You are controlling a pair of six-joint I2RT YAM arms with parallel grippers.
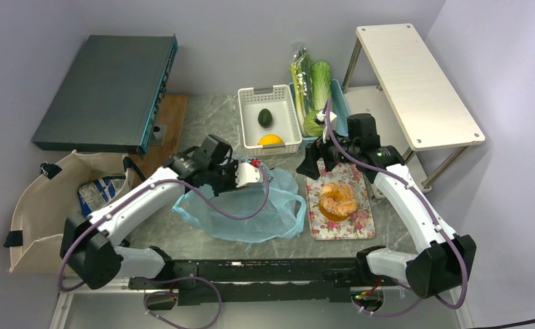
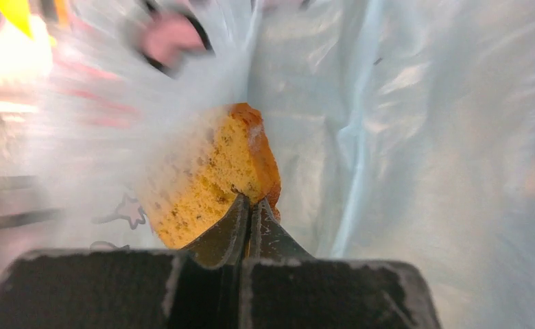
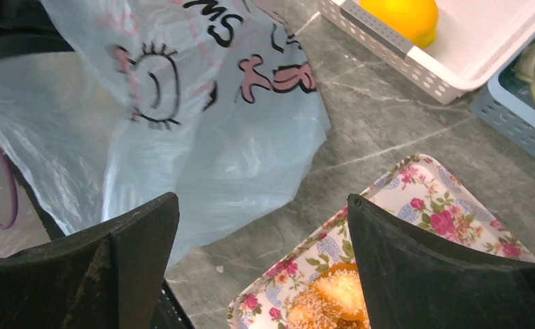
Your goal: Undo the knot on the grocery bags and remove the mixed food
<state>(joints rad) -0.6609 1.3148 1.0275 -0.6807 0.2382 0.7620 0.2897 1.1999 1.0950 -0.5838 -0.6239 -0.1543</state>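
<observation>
Pinching bread (image 2: pixel 206 171) inside bag (image 2: pixel 422 137), left gripper (image 2: pixel 251 203) clamped tight; right gripper (image 3: pixel 261 202) gapes empty above doughnut (image 1: pixel 338 199). Avocado (image 1: pixel 265 117) and greens (image 1: pixel 314 86) are out; chips (image 1: pixel 102 192) are left in tote (image 1: pixel 35 212).

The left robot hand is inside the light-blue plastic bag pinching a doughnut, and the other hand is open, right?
Not a doughnut: the left wrist view shows the left gripper shut on a brown spongy bread slice inside the thin light-blue plastic bag. The right gripper is open, yes.
</observation>
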